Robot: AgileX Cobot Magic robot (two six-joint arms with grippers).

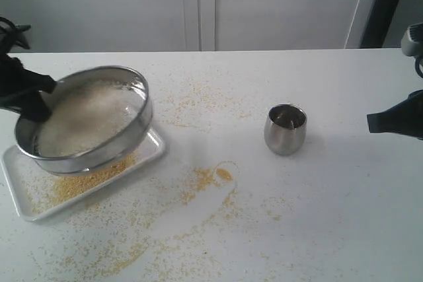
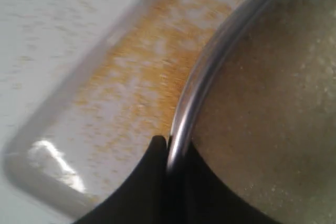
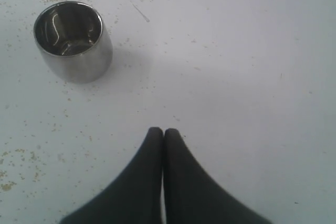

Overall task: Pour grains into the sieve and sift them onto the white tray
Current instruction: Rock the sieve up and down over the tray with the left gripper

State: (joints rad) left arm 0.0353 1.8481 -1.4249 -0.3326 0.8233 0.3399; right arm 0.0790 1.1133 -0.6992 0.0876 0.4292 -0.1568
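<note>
The round steel sieve (image 1: 86,120) hangs tilted just above the white tray (image 1: 153,152) at the table's left, with pale grains (image 1: 86,115) heaped on its mesh. My left gripper (image 1: 41,97) is shut on the sieve's rim at its left side. In the left wrist view the rim (image 2: 210,69) runs between the black fingers (image 2: 152,174), and golden grains (image 2: 136,82) dust the tray (image 2: 37,179) beneath. My right gripper (image 3: 163,132) is shut and empty above bare table at the far right (image 1: 371,123).
A small steel cup (image 1: 285,129) stands upright right of centre (image 3: 73,40), apart from my right gripper. Yellow grains are strewn across the table in front of the tray (image 1: 205,177) and behind it (image 1: 198,100).
</note>
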